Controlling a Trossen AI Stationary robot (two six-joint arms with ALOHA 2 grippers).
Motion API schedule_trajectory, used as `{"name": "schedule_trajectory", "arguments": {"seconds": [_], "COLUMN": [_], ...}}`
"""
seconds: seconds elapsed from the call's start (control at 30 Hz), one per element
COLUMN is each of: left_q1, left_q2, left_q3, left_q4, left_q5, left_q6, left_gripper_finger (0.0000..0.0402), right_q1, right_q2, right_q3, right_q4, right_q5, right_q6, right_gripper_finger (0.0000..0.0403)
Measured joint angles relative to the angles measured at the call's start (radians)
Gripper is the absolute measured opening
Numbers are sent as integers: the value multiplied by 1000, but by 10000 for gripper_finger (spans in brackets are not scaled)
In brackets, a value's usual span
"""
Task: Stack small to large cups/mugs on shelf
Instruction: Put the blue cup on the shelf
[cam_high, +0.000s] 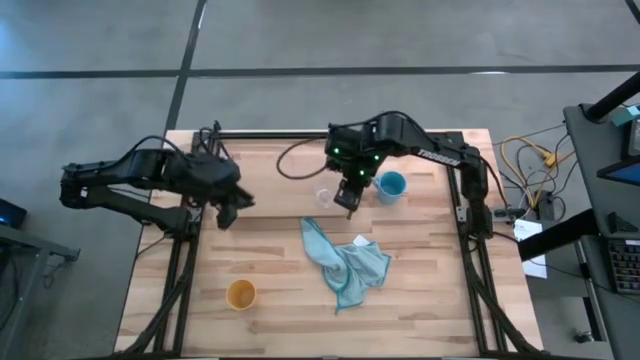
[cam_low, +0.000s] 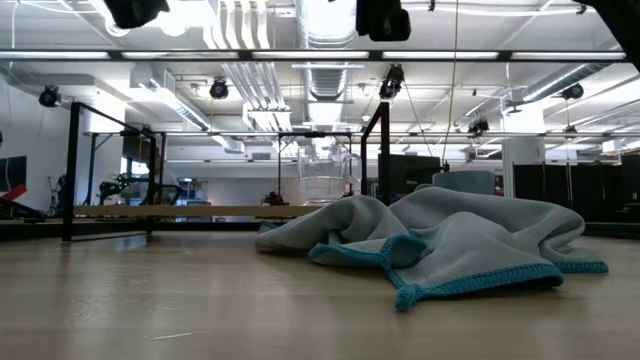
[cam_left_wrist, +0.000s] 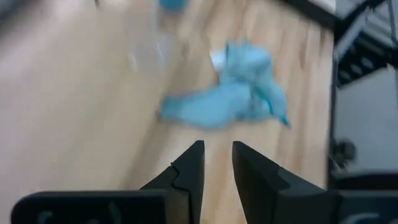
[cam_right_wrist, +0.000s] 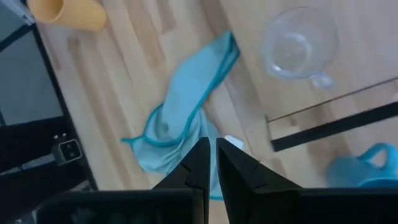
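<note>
I find the clear glass cup (cam_high: 323, 197) standing upright on the shelf (cam_high: 270, 205), the low light-wood board at the far half of the table (cam_high: 440, 290). From the right wrist view the glass cup (cam_right_wrist: 300, 47) is empty and sits just inside the shelf's black frame edge. The light blue mug (cam_high: 391, 186) stands upright near the glass cup, on the side away from the left arm; I cannot tell from above whether it rests on the shelf or just off it. The yellow-orange cup (cam_high: 240, 294) is well apart from the glass cup, on the bare table at the near side, off the shelf. Nothing is stacked.

Between the yellow-orange cup and the glass cup lies a crumpled light blue cloth (cam_high: 345, 262) with a teal hem, flat on the table just in front of the shelf.

The right gripper (cam_high: 350, 203) hangs above the shelf just beside the glass cup, between it and the blue mug. Its fingers (cam_right_wrist: 198, 163) are clenched together and empty. The left gripper (cam_high: 226, 214) hovers over the opposite end of the shelf, well apart from the glass cup. Its fingers (cam_left_wrist: 191, 167) stand slightly parted with nothing between them.
</note>
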Motion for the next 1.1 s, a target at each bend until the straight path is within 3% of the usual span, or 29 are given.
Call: {"name": "schedule_trajectory", "arguments": {"seconds": [0.17,0.3,0.7,1.1], "left_q1": [-49,-150,-441,-509], "left_q2": [40,105,371,488], "left_q3": [-5,-15,-16,-16], "left_q4": [-111,-141,-111,-18], "left_q5": [129,190,195,197], "left_q6": [-79,-81,-111,-133], "left_gripper_finger": [68,68,68,68], "right_q1": [55,103,165,167], "right_q2": [-1,-1,0,0], "right_q3": [-4,-6,-45,-107], "right_q4": [0,-1,0,0], "right_q5": [5,5,13,13], "right_q6": [37,35,10,-8], "right_gripper_finger": [22,22,22,22]}}
